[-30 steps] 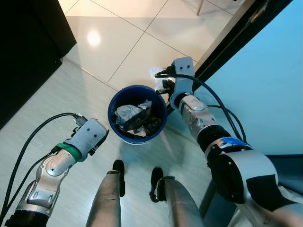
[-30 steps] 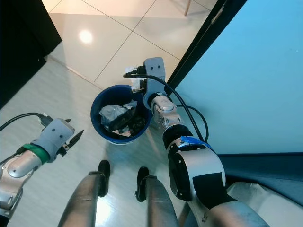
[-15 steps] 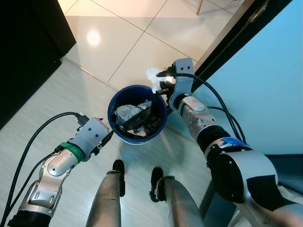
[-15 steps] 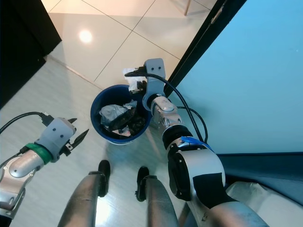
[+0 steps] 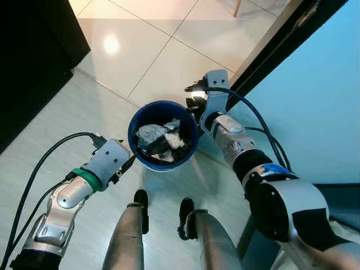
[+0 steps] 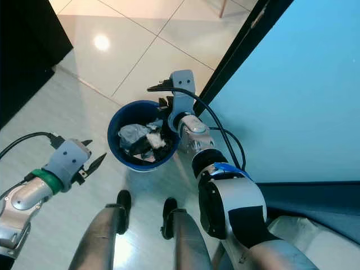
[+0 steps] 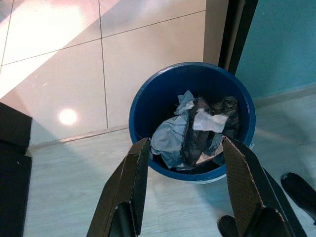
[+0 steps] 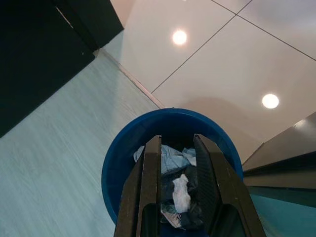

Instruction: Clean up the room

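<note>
A round blue bin (image 5: 133, 147) stands on the floor just ahead of my feet, holding crumpled grey-blue and dark trash. A small white paper wad (image 5: 176, 140) lies on top of that trash. My right gripper (image 5: 194, 104) hovers over the bin's far right rim; in the right wrist view the gripper (image 8: 177, 143) is open with nothing between its fingers, and the wad (image 8: 180, 192) lies below. My left gripper (image 5: 129, 165) stays up in the air, higher than the rim, off the bin's near left side, open and empty, pointing at the bin (image 7: 148, 98).
A dark cabinet (image 5: 28, 56) stands at the left. A teal wall (image 5: 315, 101) and a dark door frame (image 5: 270, 50) run along the right, close behind the bin. Glossy tiles (image 5: 169, 34) stretch beyond. My feet (image 5: 140, 201) stand just short of the bin.
The white wad that my right gripper held above the bin's rim has dropped into the bin. The right gripper's fingers have parted. The left arm has barely moved.
</note>
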